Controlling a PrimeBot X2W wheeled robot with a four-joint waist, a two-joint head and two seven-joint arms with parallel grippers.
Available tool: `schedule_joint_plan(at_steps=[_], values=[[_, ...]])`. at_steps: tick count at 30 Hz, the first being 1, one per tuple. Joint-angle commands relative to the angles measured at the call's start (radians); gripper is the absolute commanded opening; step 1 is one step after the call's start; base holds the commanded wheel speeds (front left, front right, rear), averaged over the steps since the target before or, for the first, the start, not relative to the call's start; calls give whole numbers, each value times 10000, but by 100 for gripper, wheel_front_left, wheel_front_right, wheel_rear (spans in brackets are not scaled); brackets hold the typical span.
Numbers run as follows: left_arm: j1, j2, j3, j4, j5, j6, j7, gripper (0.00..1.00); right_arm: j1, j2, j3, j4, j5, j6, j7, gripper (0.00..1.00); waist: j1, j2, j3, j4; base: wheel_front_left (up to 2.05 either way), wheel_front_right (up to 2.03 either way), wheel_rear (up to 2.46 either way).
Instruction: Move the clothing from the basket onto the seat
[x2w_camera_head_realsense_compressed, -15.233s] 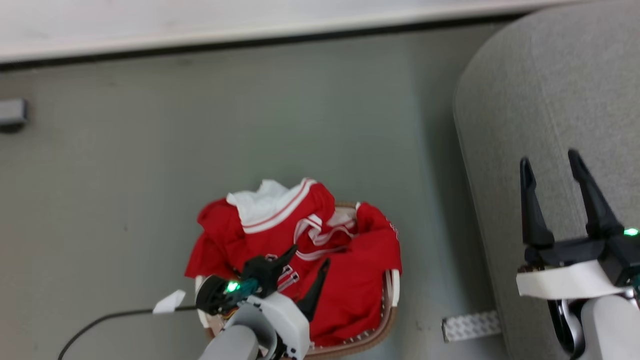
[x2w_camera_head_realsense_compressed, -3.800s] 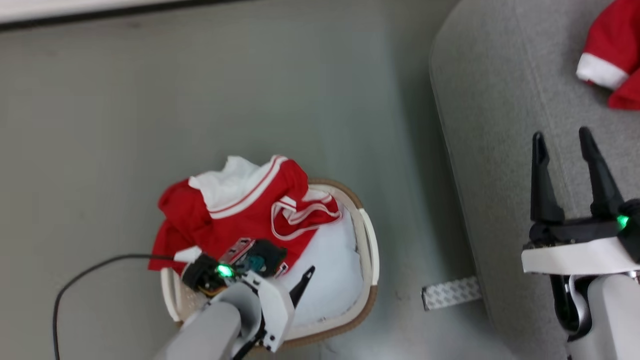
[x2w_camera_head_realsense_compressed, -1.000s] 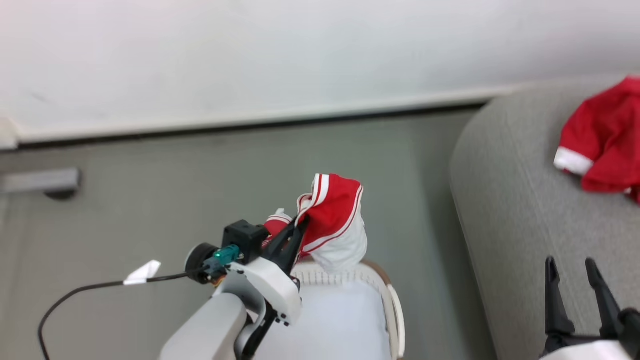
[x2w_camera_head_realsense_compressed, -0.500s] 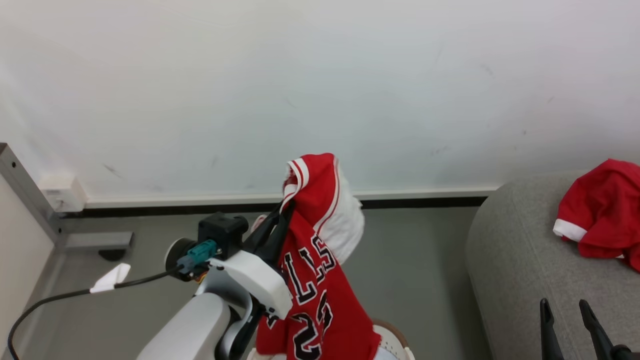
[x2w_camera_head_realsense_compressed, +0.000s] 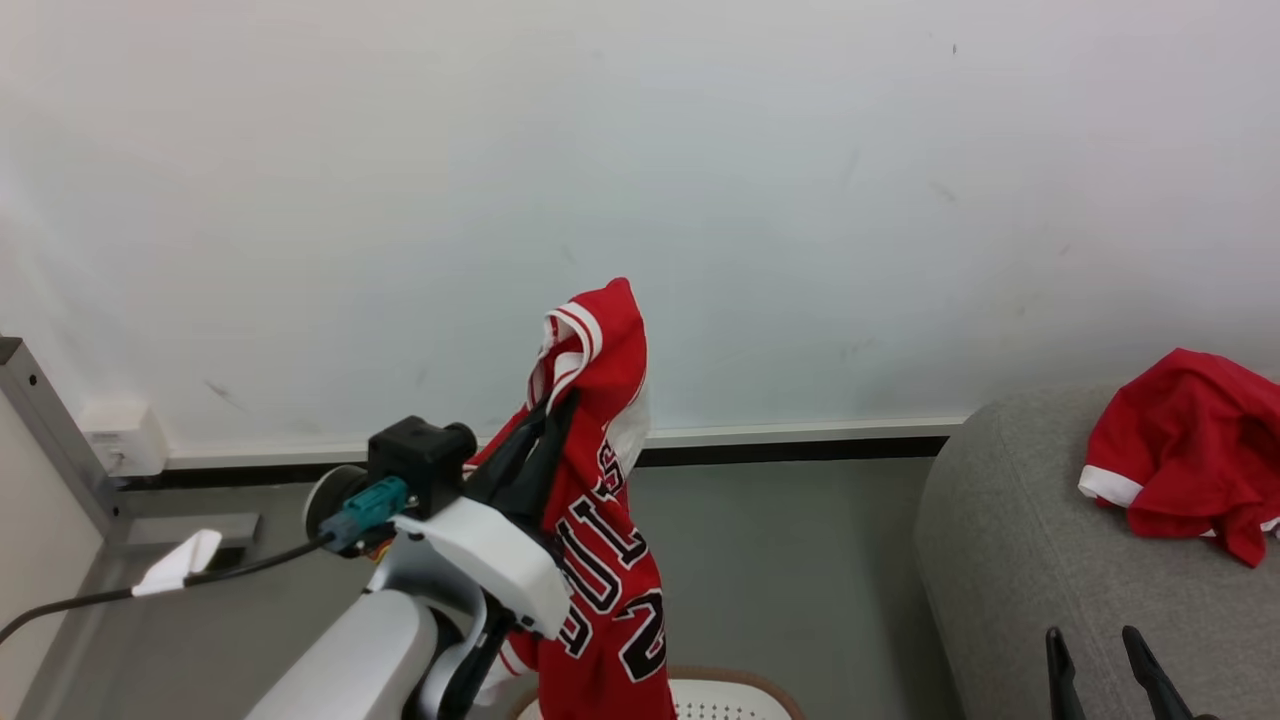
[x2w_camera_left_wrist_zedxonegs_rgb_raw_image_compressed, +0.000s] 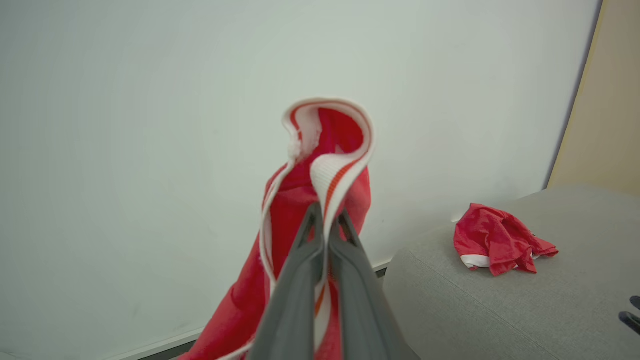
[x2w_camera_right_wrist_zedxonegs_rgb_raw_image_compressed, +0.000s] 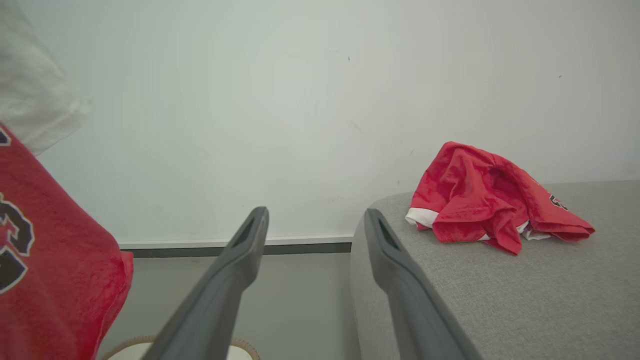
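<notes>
We find jersey (x2w_camera_head_realsense_compressed: 600, 540) newly raised from basket (x2w_camera_head_realsense_compressed: 720, 695), pinched by left fingers (x2w_camera_left_wrist_zedxonegs_rgb_raw_image_compressed: 300, 290); right fingers (x2w_camera_right_wrist_zedxonegs_rgb_raw_image_compressed: 232, 270) apart, empty; seat (x2w_camera_head_realsense_compressed: 1000, 580) next.

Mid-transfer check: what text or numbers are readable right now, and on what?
"ULS", part of a word, on the held jersey in the left tool.
"2", beside a half-hidden digit, lower on it.
Crumpled jersey on the sofa: one dark mark, too small to read.
</notes>
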Motion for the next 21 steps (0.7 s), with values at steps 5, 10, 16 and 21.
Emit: schedule_joint_plan(at_steps=[5, 10, 16, 21], values=[[77, 139, 81, -290, -49, 179, 90, 0, 104, -35, 257, -159, -173, -33, 21, 100, 2, -1, 68, -73, 0, 0, 0], [-73, 93, 34, -467, 31, 302, 186, 0, -41, -141, 1000, -345, -386, -33, 21, 100, 2, -1, 119, -117, 0, 0, 0], [-162, -24, -116, -609, 99, 363, 237, 0, -267, -358, 2710, -590, -201, -33, 21, 100, 2, -1, 110, -118, 0, 0, 0], [-216, -108, -254, -650, 138, 388, 304, 0, -675, -600, 4481, -514, -24, -31, 21, 100, 2, -1, 95, -143, 0, 0, 0]])
